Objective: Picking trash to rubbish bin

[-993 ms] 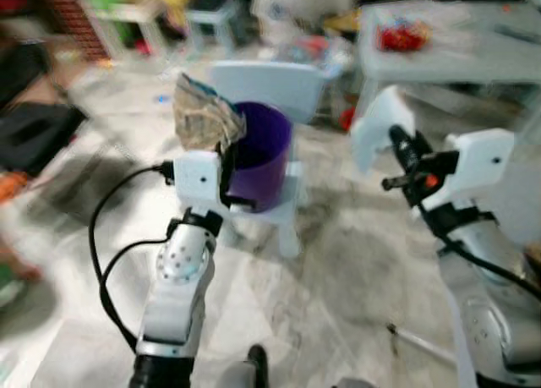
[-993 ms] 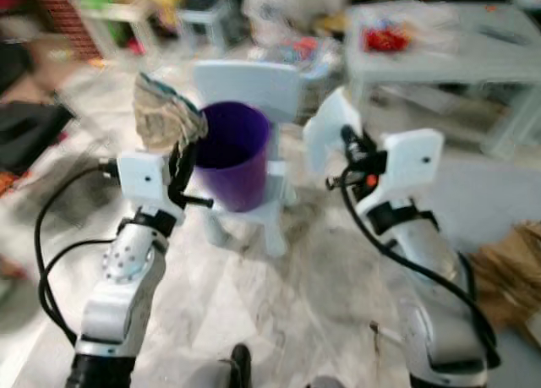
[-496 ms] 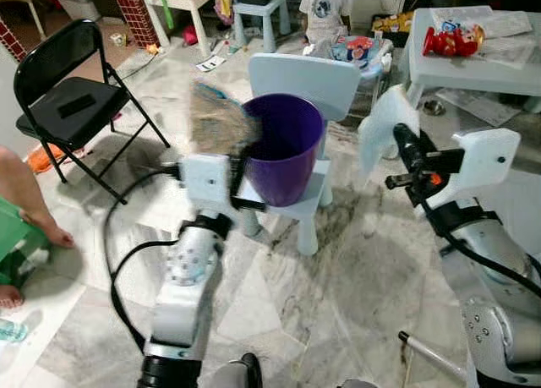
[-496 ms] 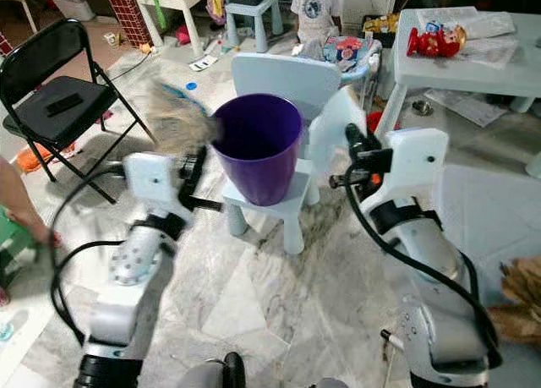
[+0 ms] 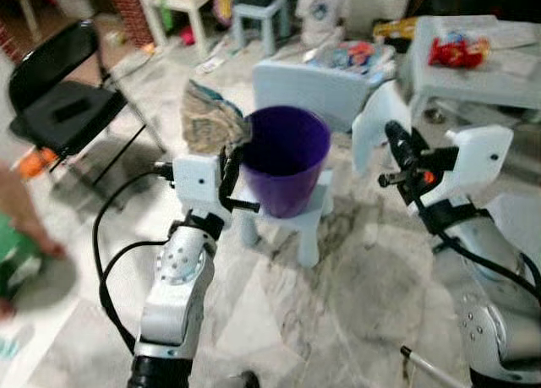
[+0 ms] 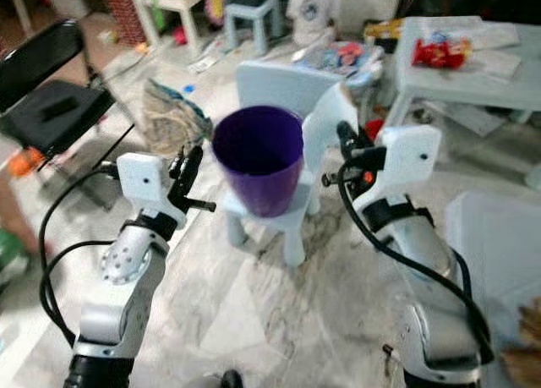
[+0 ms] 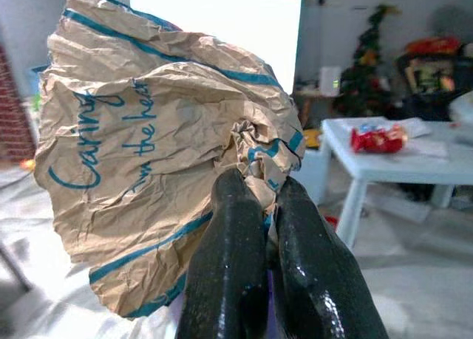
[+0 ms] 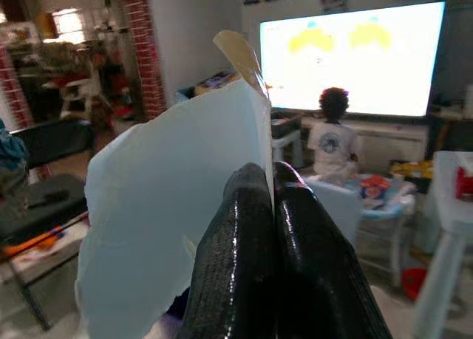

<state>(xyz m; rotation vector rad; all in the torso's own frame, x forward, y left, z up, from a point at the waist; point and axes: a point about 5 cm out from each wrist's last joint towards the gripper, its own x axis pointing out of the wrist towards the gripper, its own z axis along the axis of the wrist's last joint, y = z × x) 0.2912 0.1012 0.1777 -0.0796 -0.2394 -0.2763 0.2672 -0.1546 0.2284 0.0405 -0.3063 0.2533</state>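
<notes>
We have moved forward slightly; left tool clamps the crumpled paper bag, right tool clamps the pale sheet. We should centre over the purple bin before releasing.

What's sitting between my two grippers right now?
The purple bin on the small blue chair stands between left gripper and right gripper, in both eye views.

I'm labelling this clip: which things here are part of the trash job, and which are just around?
Job: crumpled paper bag held in the left tool; pale sheet held in the right tool; purple bin on a small chair.
Around: black folding chair; pale table; red toy.
</notes>
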